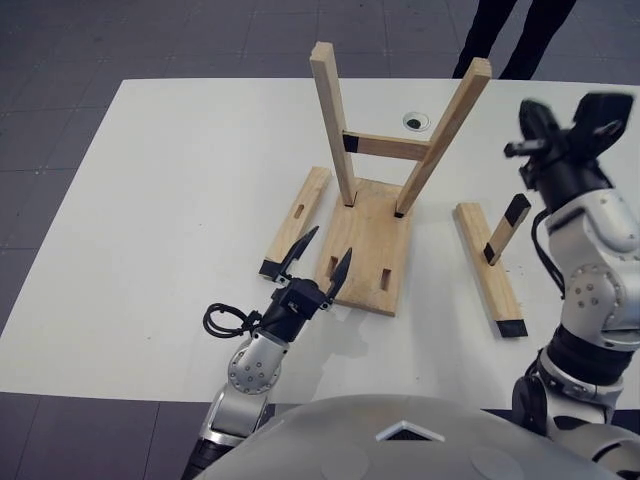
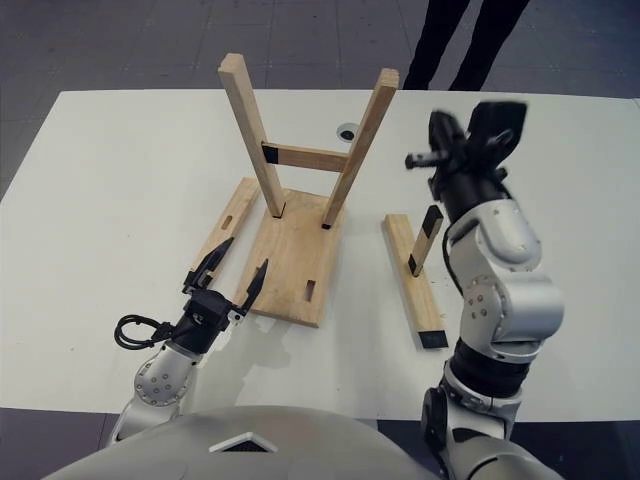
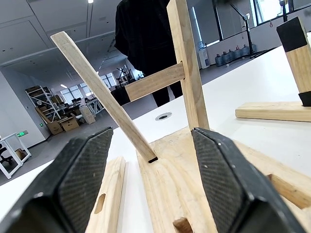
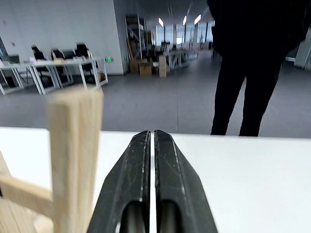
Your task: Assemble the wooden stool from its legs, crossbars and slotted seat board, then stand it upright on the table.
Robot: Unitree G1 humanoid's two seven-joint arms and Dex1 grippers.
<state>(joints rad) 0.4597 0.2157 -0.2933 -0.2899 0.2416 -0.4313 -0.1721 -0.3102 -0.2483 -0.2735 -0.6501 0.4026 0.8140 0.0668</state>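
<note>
The slotted seat board [image 1: 368, 262] lies flat on the white table. Two legs [image 1: 333, 120] [image 1: 443, 135] stand in its far slots, joined by a crossbar [image 1: 388, 146]. A loose leg [image 1: 298, 218] lies along the board's left side. Another leg [image 1: 489, 268] lies to the right, with a short crossbar [image 1: 507, 229] standing in it. My left gripper [image 1: 320, 257] is open, low at the board's near left corner, holding nothing; its pads [image 3: 83, 177] frame the standing legs. My right gripper [image 4: 151, 141] is shut and empty, raised to the right of the right standing leg [image 4: 75, 160].
A round cable hole [image 1: 415, 121] sits in the table behind the legs. A black cable loop [image 1: 222, 320] hangs by my left wrist. A person's dark legs [image 1: 505, 35] stand past the far edge. Bare table [image 1: 180, 200] stretches to the left.
</note>
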